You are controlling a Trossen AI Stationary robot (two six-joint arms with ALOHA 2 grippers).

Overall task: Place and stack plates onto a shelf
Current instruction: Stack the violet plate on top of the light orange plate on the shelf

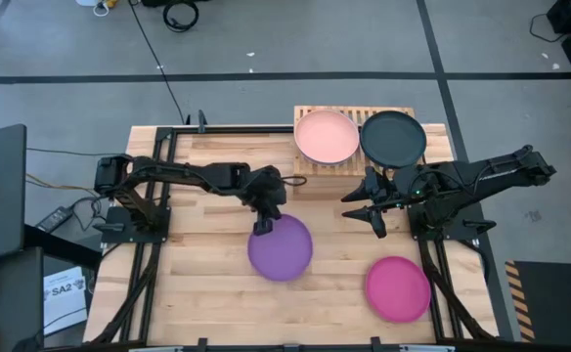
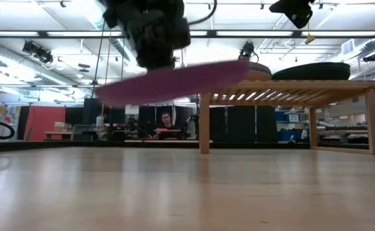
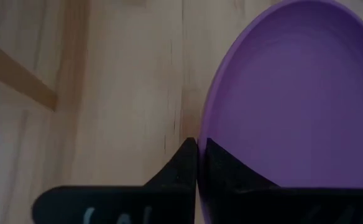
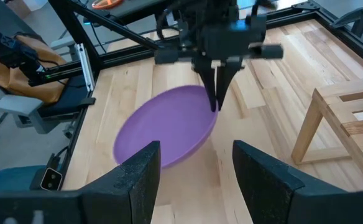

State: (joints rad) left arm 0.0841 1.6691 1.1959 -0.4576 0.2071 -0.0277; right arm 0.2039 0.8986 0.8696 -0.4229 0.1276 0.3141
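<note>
My left gripper (image 1: pixel 264 223) is shut on a purple plate (image 1: pixel 282 248) over the middle of the table. The low view shows that plate (image 2: pixel 174 80) in the air and tilted. A peach plate (image 1: pixel 327 137) and a black plate (image 1: pixel 394 137) lie side by side on the slatted light-wood shelf (image 1: pixel 305 168) at the far edge. A magenta pink plate (image 1: pixel 398 288) lies flat on the table near the right front. My right gripper (image 1: pixel 369 210) hovers open right of the purple plate and in front of the shelf, touching nothing. My left gripper pinches the purple plate's rim (image 3: pixel 201 134) on its far edge, one finger (image 3: pixel 184 158) outside the rim and one inside the dish. The fingers come from above, pointing down (image 4: pixel 217 93). The plate is lifted clear of the table and hangs tilted.
The shelf (image 2: pixel 290 86) stands on legs with open room beneath it. Black arm frames run along the left and right sides of the table (image 1: pixel 197 264). Bare planks lie between the purple and magenta plates. A person sits far behind the table (image 2: pixel 167 120).
</note>
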